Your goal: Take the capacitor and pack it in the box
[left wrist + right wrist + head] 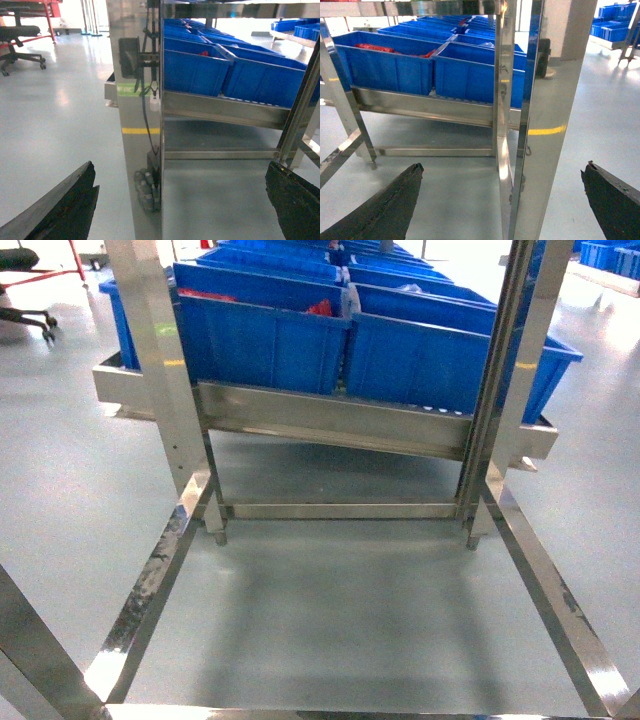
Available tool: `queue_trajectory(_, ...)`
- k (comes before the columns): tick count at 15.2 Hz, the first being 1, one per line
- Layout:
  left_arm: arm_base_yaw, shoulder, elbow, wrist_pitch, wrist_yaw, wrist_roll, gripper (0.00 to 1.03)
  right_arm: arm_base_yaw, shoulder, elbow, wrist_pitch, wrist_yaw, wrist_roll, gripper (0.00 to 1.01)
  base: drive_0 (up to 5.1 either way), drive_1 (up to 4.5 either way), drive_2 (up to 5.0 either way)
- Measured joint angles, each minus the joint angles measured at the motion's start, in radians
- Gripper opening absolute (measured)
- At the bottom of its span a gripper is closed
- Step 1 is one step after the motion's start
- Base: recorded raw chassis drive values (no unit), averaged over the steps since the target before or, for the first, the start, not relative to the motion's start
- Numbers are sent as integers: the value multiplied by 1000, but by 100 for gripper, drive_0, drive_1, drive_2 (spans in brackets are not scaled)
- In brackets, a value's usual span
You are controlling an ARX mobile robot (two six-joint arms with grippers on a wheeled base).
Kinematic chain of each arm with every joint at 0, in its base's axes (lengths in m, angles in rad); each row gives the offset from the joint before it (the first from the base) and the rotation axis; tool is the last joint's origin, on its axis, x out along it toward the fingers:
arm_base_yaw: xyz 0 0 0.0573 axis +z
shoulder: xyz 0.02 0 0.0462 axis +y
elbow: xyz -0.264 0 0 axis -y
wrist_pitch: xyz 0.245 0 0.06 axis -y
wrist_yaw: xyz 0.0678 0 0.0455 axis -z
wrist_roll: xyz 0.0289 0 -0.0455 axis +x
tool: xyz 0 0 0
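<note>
Neither the capacitor nor the box shows in any view. In the left wrist view my left gripper [181, 172] is open, its dark fingers [65, 205] spread wide at the bottom corners with nothing between them. It faces a steel upright [135, 110] of the rack. My right gripper [505, 167] is also open and empty, its fingers [610, 197] far apart on either side of another steel post [545, 125]. Neither gripper appears in the head view.
Large blue crates [265, 335] sit in rows on a sloped steel rack shelf [330, 420]; some hold red items [320, 308]. Steel frame rails [150, 590] run along the grey floor below. An office chair [20, 40] stands far left.
</note>
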Motion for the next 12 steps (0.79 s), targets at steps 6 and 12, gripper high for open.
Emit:
queue_trajectory(6, 0, 0, 0, 0, 0, 0, 98, 0, 0, 0, 0, 0, 0, 98, 0, 0, 0)
queue_trajectory(12, 0, 0, 0, 0, 0, 0, 98, 0, 0, 0, 0, 0, 0, 98, 0, 0, 0)
